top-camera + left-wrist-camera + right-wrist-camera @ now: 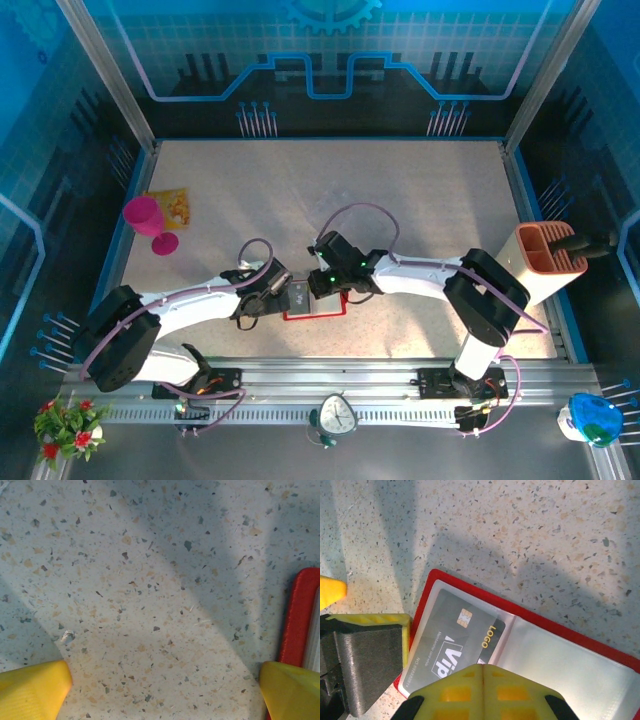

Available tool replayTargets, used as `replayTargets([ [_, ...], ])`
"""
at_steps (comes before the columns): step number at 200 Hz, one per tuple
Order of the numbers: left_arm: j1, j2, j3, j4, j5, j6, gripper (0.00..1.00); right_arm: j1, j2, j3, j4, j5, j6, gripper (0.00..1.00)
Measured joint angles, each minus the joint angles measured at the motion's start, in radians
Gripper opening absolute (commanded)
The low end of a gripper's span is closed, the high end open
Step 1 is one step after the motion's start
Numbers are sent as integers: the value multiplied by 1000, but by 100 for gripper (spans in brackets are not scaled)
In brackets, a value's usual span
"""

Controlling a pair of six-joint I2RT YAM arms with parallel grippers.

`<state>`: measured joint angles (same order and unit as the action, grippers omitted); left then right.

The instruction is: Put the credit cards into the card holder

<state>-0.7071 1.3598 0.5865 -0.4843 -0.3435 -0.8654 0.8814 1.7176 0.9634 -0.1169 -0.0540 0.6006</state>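
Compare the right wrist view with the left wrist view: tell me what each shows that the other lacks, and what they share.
Right wrist: the open inside of the red wallet, with a grey card bearing a chip on its left half, and the right hand, shut, at the card's near edge. Left wrist: the full stretch of bare table between the left hand's yellow fingers. Shared: the speckled table, the left hand's open, empty fingers and the wallet, which the left wrist sees as just a red edge at the right side.
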Motion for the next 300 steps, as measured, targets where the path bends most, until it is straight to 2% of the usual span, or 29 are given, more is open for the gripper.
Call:
replayTargets([
  [100,0,0,0,0,0,0,99,9,126,66,-3,-13,0,0],
  [162,0,-11,0,0,3,0,99,14,138,86,-16,-8,-4,0],
  [186,0,-42,0,-1,12,2,99,14,96,73,-26,-9,-8,0],
  [220,10,-169,0,5,38,4,99,-10,-57,-11,-21,-5,-16,0],
  [255,45,-286,-14,99,113,3,99,-56,-122,-119,6,-5,-18,0],
  [300,97,-266,-77,247,236,2,99,-65,-122,-224,30,-5,-14,0],
])
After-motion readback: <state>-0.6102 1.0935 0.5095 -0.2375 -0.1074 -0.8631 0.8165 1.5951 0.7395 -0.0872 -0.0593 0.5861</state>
